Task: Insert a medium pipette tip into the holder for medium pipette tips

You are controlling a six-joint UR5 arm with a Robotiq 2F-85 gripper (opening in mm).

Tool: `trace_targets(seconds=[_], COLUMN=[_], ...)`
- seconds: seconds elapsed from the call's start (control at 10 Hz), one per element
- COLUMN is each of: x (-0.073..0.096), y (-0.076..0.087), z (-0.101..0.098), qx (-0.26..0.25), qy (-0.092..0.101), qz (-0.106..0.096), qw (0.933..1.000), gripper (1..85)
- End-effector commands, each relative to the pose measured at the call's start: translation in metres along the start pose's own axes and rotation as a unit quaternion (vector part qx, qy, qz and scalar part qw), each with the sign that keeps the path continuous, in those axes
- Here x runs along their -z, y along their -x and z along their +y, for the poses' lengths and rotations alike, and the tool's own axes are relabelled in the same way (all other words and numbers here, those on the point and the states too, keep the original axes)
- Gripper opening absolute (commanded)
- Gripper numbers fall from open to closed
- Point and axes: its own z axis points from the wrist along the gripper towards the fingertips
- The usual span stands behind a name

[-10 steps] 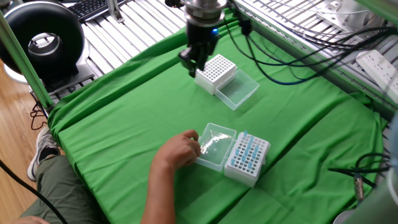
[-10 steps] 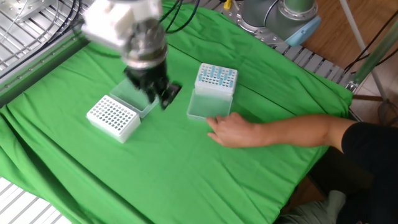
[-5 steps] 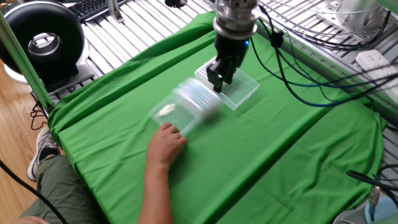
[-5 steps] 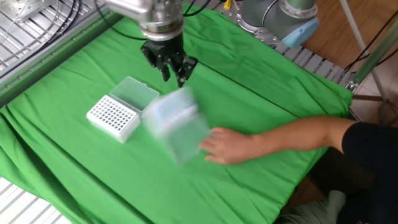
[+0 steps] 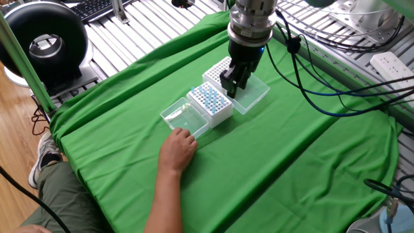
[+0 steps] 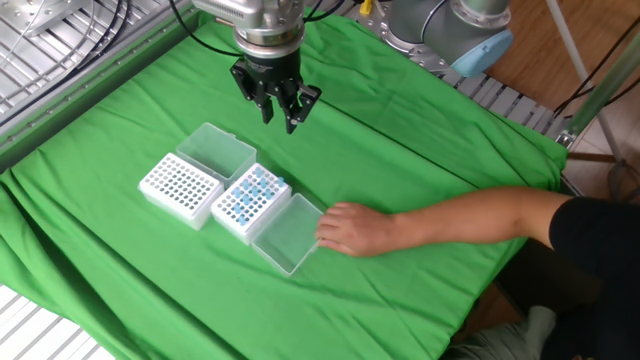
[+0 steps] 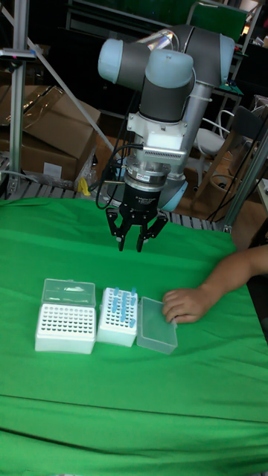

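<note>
- gripper (image 7: 138, 239) jaws open, empty, hovering mid-frame
- tip box (image 7: 119, 317) directly below, tips upright
- empty holder (image 7: 66, 326) left of it
- person's hand (image 7: 185, 304) touches lid, right

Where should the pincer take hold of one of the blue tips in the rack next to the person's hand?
Take a blue tip by its upper collar, coming straight down from above. The tips stand upright in the tip box, only their tops are exposed, and the pincer hangs above, open and pointing down. Pick one away from the hand.
</note>
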Motion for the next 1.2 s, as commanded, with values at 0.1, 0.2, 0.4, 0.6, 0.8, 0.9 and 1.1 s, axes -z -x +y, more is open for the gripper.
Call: trace_targets(seconds=[0.1,0.2,0.4,0.6,0.8,0.9,1.1], x=[0.001,0.001,0.001,0.001,0.001,-0.005,-0.028], y=[0.005,0.006,0.001,-0.009,-0.008,0.002,0.028], z=[0.001,0.002,-0.003,0.009,0.013,0.02,0.034], qx=[-0.001,0.01,0.026,0.031,0.031,0.023,0.012], qy=[0.003,0.004,-0.005,0.018,0.025,0.031,0.027], qz=[-0.015,-0.016,-0.007,0.013,0.01,0.005,-0.017], qw=[0.9999,0.9998,0.9996,0.9993,0.9992,0.9992,0.9994], gripper=[39.7,40.0,39.0,39.3,43.7,43.7,43.7])
